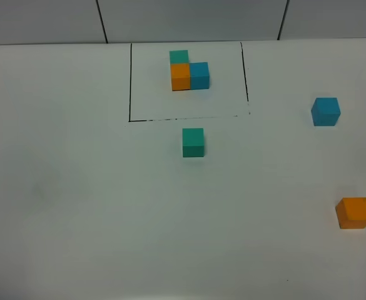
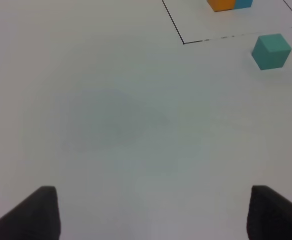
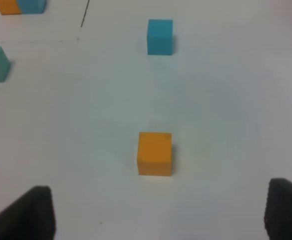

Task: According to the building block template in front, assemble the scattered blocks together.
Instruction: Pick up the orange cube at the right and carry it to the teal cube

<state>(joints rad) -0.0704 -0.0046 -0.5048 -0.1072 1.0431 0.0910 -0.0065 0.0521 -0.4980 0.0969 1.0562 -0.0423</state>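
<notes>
Left fingers (image 2: 38,215) spread wide, nothing between them, only bare worktop (image 1: 76,206) beneath. Right fingers (image 3: 33,212) likewise released and empty. The orange cube (image 3: 154,153) sits ahead of them, centred in the gap but not reached yet.

Progress: zero by my read. All three scattered blocks are single and well apart.
- orange cube: lower right of the exterior view, near the frame edge
- teal cube (image 1: 193,142): centre, just below the black frame line (image 1: 183,118), outside it
- blue cube (image 1: 325,111): right side, farther back than the orange one

Building block template (image 1: 189,70) is at top centre inside the frame: teal at the back, orange in front of it, blue touching orange's right side.

Left to do: everything. Bring orange against teal's near face, then blue on orange's right.

Obstructions: none seen; nothing lies between the cubes. Only caution is the template close behind the teal cube. Grey wall panels (image 1: 189,19) are beyond.
</notes>
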